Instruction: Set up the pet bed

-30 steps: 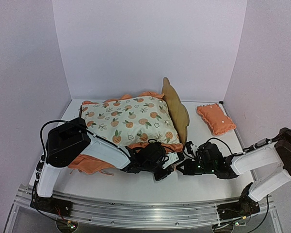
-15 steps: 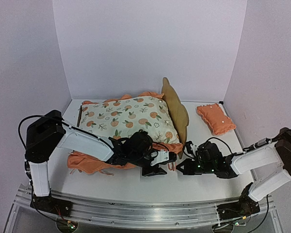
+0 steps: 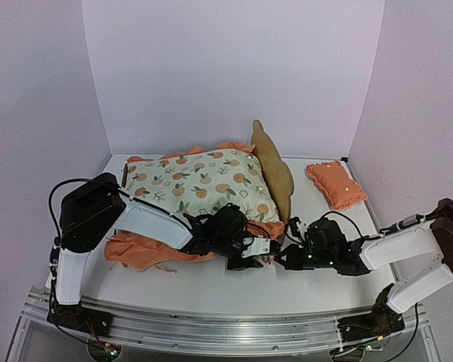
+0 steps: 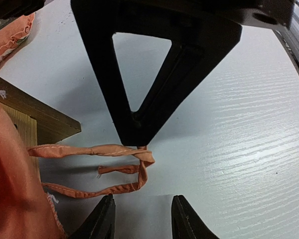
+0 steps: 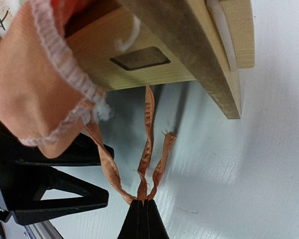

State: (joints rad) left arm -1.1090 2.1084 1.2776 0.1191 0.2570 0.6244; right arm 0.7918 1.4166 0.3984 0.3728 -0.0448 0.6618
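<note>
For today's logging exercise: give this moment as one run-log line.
left gripper: open | right gripper: shut on ribbon | pillow: beside bed

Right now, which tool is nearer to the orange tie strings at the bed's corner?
Right. The right tool is shut on the ends of the tie strings. The left tool is open, with the strings lying just ahead of its fingertips.

— Any writing on your feeds?
— Nothing I can read. The cream ruffled mattress pad (image 3: 200, 185) has only printed oranges, leaves and flowers. The dark rectangular patch (image 5: 139, 58) on the light plywood bed frame (image 5: 199, 45) shows no lettering.
</note>
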